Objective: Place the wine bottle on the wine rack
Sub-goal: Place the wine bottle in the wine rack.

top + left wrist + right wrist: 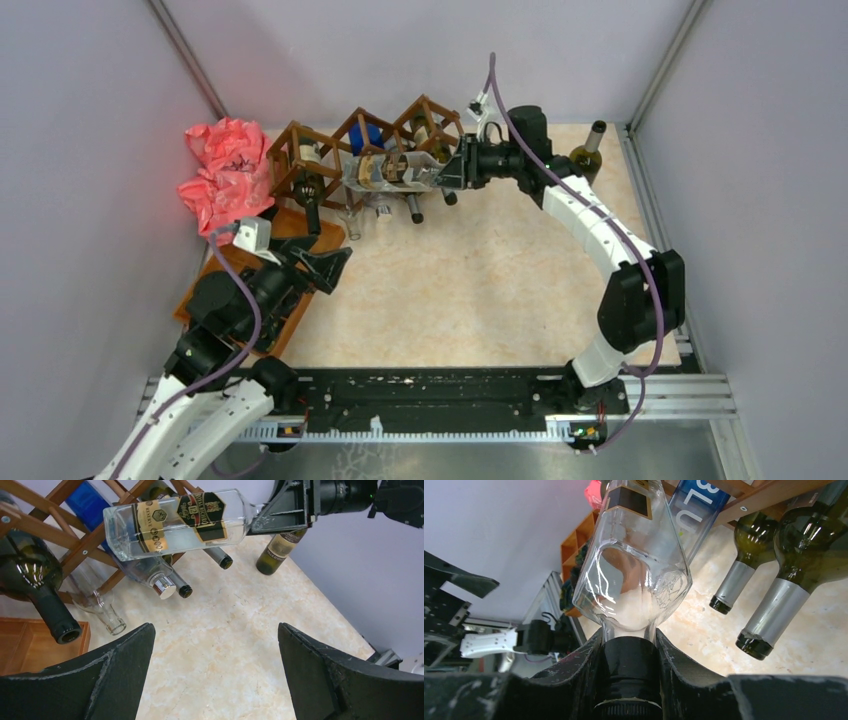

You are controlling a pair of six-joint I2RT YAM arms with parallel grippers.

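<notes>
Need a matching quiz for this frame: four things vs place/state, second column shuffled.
1. clear bottle
2. lone green bottle
3. pink bag
4. left gripper

A. upright near the right wall
B. open, holding nothing
C. beside the left end of the wine rack
D. neck clamped in the right gripper

Pairs: 1-D, 2-A, 3-C, 4-B

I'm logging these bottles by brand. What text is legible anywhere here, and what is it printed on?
"BLU", cut off at the edge: blue bottle in the wine rack.
"RESERVE": gold label on the clear bottle.
Black label on that bottle: "12", with the name above it blurred.
Label on the standing green bottle: too small to read.
</notes>
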